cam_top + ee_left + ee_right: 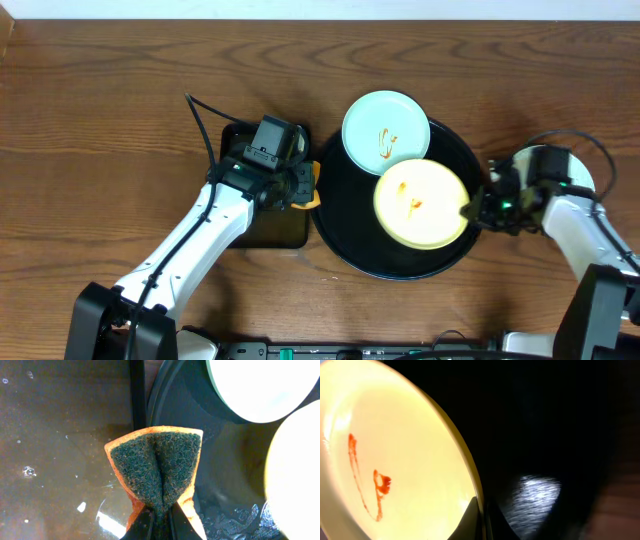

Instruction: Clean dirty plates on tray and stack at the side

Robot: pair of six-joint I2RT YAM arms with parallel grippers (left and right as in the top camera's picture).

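Observation:
The round black tray point(345, 225) holds a mint-white plate point(385, 125) with an orange smear at its far edge and a yellow plate point(420, 203) with a sauce smear at its right. My right gripper point(472, 211) is shut on the yellow plate's right rim, which shows with its red smear in the right wrist view point(395, 460), fingers point(481, 519) on either side of the edge. My left gripper point(300, 190) is shut on a folded orange sponge with a dark green scrub face point(157, 472), at the tray's left rim point(155, 405). A third plate is in view at the right, partly behind my right gripper.
A smaller rectangular black tray point(285, 232) lies under the left gripper, wet with droplets in the left wrist view point(60, 450). The wooden table point(100, 110) extends on all sides. A cable point(200, 125) runs from the left arm.

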